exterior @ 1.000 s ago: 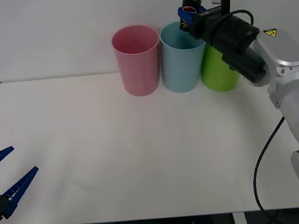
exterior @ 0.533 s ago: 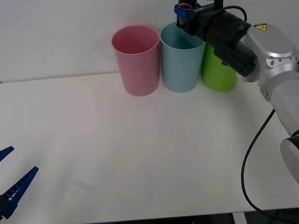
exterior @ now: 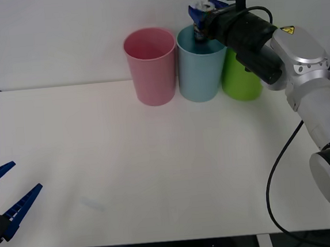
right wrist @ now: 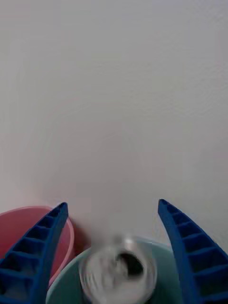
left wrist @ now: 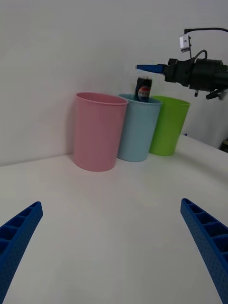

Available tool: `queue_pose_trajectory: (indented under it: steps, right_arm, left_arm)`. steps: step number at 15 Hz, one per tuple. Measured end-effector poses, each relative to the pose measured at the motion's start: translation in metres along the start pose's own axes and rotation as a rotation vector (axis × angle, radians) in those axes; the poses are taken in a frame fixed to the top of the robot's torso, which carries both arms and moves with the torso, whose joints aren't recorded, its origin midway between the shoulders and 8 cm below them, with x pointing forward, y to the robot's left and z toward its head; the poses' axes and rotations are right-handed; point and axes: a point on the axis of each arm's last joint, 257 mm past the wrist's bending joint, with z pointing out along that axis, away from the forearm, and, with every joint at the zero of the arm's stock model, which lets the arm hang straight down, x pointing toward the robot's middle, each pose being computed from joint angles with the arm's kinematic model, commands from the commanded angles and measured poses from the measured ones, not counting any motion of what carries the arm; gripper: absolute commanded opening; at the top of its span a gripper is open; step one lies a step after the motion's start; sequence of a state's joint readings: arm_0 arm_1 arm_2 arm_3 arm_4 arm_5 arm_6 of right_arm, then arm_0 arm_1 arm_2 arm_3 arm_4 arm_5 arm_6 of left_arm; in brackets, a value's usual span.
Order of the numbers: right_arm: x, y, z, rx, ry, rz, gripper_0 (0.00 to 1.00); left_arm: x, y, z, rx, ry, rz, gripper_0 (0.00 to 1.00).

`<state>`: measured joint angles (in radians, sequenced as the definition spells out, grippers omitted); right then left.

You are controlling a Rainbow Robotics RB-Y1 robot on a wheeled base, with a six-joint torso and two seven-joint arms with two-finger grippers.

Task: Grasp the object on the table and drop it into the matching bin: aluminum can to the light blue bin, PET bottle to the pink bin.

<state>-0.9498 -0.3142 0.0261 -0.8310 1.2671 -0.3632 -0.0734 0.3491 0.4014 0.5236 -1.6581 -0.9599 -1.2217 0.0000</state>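
The aluminum can [right wrist: 118,271] is free of my fingers and blurred, dropping top-up into the mouth of the light blue bin [exterior: 198,68]. In the left wrist view the can [left wrist: 144,89] shows its dark label just at that bin's rim [left wrist: 138,124]. My right gripper [exterior: 203,8] hovers open right above the light blue bin, its blue fingers [right wrist: 42,247] spread on either side of the can. The pink bin [exterior: 151,67] stands beside the blue one on its left. My left gripper [exterior: 25,176] rests open at the table's [exterior: 157,170] near left edge.
A lime green bin [exterior: 241,81] stands on the right of the light blue one, partly behind my right arm. All three bins line up at the table's far edge against a white wall.
The right gripper has opened and let the can go. The can, held above the light blue bin before, now falls into its mouth. The left arm has not moved.
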Motion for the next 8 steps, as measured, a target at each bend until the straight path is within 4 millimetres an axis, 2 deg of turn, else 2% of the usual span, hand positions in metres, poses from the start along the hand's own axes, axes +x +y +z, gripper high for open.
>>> queue_pose_trajectory:
  steps: [8]
  right_arm:
    - [-0.0013, 0.0034, -0.0036, -0.015, -0.013, -0.009, 1.0]
  left_arm:
    - [0.0, 0.0, 0.0, 0.0, 0.0, 0.0, 1.0]
